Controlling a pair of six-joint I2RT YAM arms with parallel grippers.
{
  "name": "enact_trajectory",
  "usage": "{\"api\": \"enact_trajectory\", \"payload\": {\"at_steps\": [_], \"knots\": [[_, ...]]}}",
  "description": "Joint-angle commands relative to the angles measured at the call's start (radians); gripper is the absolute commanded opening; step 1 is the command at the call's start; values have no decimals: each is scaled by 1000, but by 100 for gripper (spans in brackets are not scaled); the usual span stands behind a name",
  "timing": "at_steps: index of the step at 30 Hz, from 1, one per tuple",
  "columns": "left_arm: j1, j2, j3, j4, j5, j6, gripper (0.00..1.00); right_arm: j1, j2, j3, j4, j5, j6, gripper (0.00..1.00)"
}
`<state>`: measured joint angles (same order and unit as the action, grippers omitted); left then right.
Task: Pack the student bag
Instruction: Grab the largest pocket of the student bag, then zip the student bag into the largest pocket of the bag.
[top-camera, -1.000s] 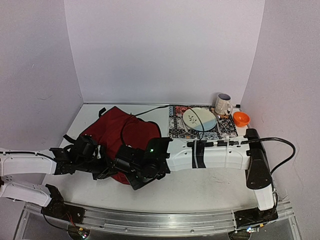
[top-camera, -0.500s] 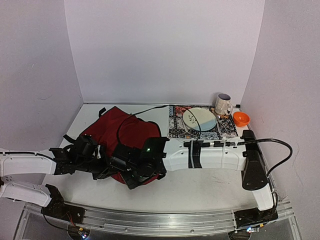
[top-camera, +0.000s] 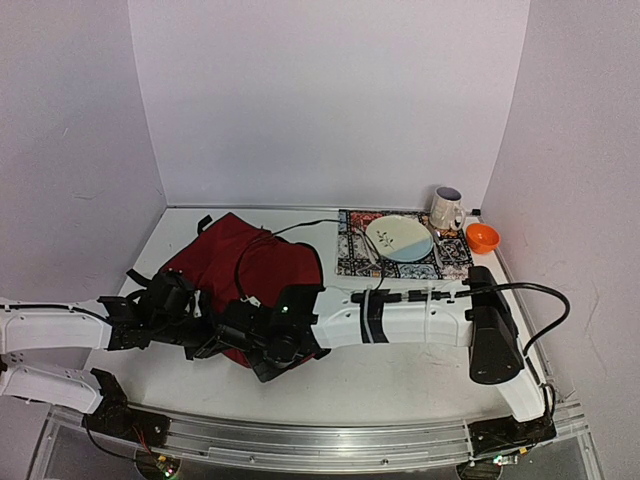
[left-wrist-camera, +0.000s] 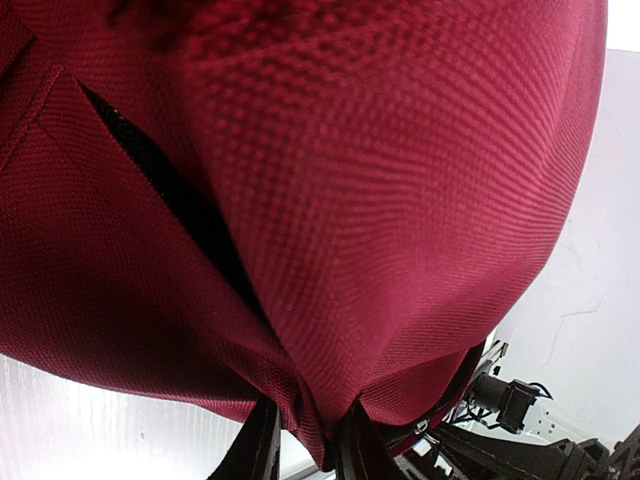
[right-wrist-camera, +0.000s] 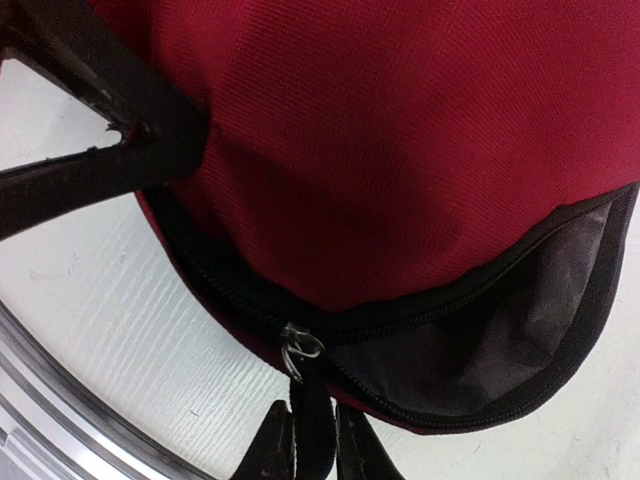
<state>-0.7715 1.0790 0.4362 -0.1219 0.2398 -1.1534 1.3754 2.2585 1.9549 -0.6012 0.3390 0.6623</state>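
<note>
Bag: the dark red student bag (top-camera: 235, 262) lies on the left half of the white surface (top-camera: 400, 375), with black straps trailing from its far and left edges.
Left tool: the left tool (left-wrist-camera: 305, 445) is at the bag's near edge, its fingers pinched together on a fold of the red fabric.
Right tool: the right tool (right-wrist-camera: 303, 440) is clamped on the black zipper pull (right-wrist-camera: 310, 400) that hangs from the metal slider.
Opening: the zipper gapes beside the slider, showing black lining (right-wrist-camera: 500, 330).
Right side: a patterned mat (top-camera: 352, 240) holds a pale plate (top-camera: 398, 238), with a mug (top-camera: 446, 208) at its far right corner. An orange bowl (top-camera: 482, 237) sits just beside the mat.
</note>
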Motion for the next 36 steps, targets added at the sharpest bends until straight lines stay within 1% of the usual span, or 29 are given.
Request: {"api": "enact_trajectory", "payload": {"at_steps": [1,3,4,6,11,13,18,21,23,25,28,32,36], "knots": [[-5,-16,-2,21,-4,3,20,4,-20,13,-69,46,12,7],[-5,-21,-4,7,-24,14,18,3,-46,-10,-72,45,6,1],[-5,-27,-3,-13,-46,21,17,1,-65,-30,-73,45,4,0],[-4,-46,0,-60,-100,33,14,-10,-110,-79,-73,40,0,0],[3,-107,5,-204,-289,64,4,-66,-237,-264,-72,32,-4,0],[15,-117,9,-251,-337,77,1,-93,-280,-339,-68,27,-1,0],[52,-119,16,-362,-434,100,0,-161,-394,-502,-31,22,29,0],[91,-128,9,-400,-475,123,0,-176,-451,-559,-5,21,37,0],[133,-127,6,-415,-479,148,0,-177,-470,-576,4,8,33,0],[180,-123,5,-418,-482,181,0,-173,-480,-592,36,-37,1,0],[225,-99,27,-418,-520,220,0,-132,-468,-592,89,-97,-50,0],[251,-9,106,-415,-616,274,2,-47,-381,-495,116,-162,-102,0],[284,75,202,-365,-663,362,8,2,-305,-388,193,-248,-119,0]]}}
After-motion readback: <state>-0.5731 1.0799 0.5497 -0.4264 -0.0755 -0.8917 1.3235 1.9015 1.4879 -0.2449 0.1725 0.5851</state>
